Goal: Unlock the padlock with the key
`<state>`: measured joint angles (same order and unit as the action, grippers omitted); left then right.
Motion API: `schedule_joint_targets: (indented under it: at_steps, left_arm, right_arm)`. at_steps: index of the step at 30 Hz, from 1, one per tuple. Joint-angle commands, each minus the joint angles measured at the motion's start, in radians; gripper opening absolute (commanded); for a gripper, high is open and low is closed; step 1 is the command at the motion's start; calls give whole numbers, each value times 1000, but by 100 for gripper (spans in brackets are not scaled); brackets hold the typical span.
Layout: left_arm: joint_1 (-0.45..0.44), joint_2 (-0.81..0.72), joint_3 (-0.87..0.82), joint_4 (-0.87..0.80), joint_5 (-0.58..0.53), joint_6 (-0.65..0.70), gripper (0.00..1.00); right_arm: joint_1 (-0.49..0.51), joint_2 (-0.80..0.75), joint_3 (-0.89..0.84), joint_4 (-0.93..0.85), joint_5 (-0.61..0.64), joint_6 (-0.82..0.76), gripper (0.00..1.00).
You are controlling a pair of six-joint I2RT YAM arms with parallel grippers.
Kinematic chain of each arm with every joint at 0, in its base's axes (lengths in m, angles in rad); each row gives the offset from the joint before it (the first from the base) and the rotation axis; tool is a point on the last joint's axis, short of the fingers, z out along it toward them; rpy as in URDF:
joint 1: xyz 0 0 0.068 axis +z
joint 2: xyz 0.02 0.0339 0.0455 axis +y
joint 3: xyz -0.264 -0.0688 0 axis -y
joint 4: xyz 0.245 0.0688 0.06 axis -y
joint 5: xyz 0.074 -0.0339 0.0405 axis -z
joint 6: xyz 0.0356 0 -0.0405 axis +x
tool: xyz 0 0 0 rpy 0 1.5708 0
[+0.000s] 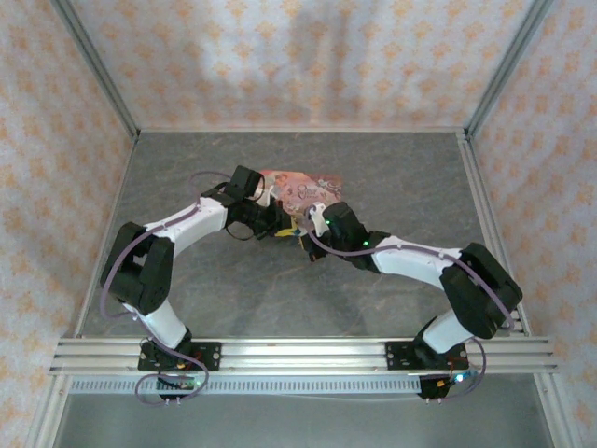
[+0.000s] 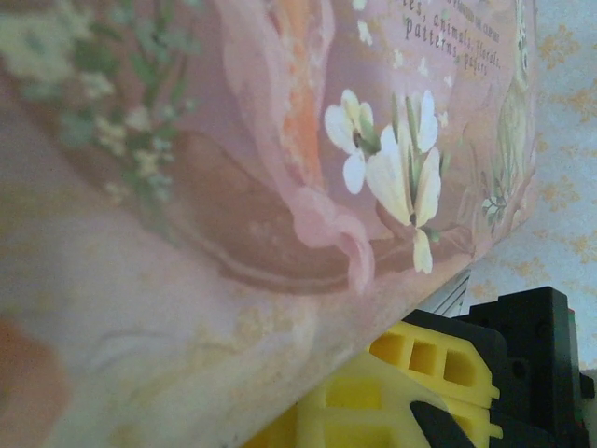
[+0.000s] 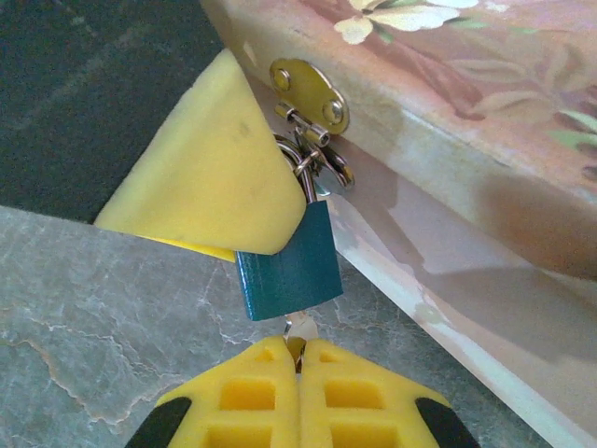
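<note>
right wrist view: a small teal-blue padlock [image 3: 289, 269] hangs at the front edge of a pink picture-printed tin [image 3: 466, 84], just above the grey marbled table [image 3: 103, 317]. its body is a plain, flat-sided block of matte teal, squarish and slightly tilted. its thin metal shackle [image 3: 305, 173] rises into a cluster of silver loops under the tin's brass hasp plate [image 3: 308, 89]. whether the shackle is latched cannot be told, as its top is partly hidden. one broad yellow finger [image 3: 201, 173] of the left gripper [image 1: 280, 222] lies across the padlock's upper left corner, touching it. that claw is closed, though its other finger is hidden and a grip on the lock cannot be confirmed. from below, the right gripper [image 3: 299, 364] has its two yellow fingertips pressed together on the key [image 3: 300, 329]. the key shows as a short pale silvery stub running from the pinched tips straight up to the padlock's underside, where it meets the body. from the top external camera, both arms bend inward and meet at the near side of the tin, mid-table, with the lock too small to pick out. the left wrist camera sits close against the tin's flowered face, with a yellow finger at the lower edge.
</note>
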<state>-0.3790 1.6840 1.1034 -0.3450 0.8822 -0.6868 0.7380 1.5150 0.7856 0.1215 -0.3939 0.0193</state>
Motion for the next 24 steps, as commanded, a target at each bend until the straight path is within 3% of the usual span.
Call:
schedule_joint_targets:
  at_steps: [1,9,20,24]
  left_arm:
    - [-3,-22,33,34,55,20,0]
    - [-3,-25,35,14,57,56,0]
    - [-3,-53,-5,47,60,76,0]
    - [-3,-49,-8,35,61,92,0]
  right_arm:
    - [-3,5,18,58,-65,20,0]
    - [-40,31,-1,149,-189,139,0]
    - [-94,101,-54,461,-378,460,0]
    - [-111,111,-54,509,-421,511,0]
